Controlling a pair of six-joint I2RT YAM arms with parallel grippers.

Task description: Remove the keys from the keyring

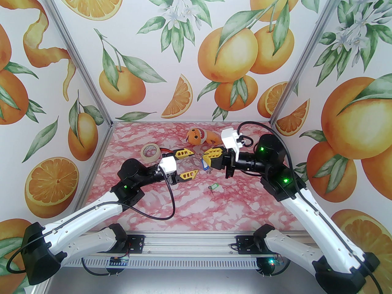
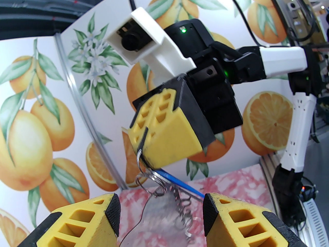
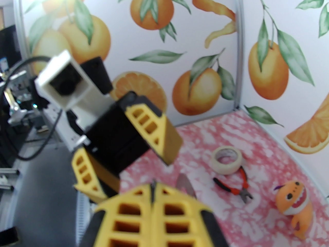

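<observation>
Above table's middle, your right gripper [image 1: 204, 157] pinches keyring [image 2: 140, 153] so blue key [image 1: 204, 165] dangles; left gripper [image 1: 195, 163] spread wide, likely to pull.

Open tabletop [image 1: 214, 216] across the near half; far side crowded by tape roll [image 1: 150, 151], pliers [image 3: 232, 186], plush toy [image 1: 200, 136]; green key tag [image 1: 213, 186] mid-table.

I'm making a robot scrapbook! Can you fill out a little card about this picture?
right fingers: shut on the keyring
left fingers: open, facing the keyring
blue key: hanging from the keyring
green key: lying loose on the table
nearby: tape roll, pliers, orange toy
</observation>
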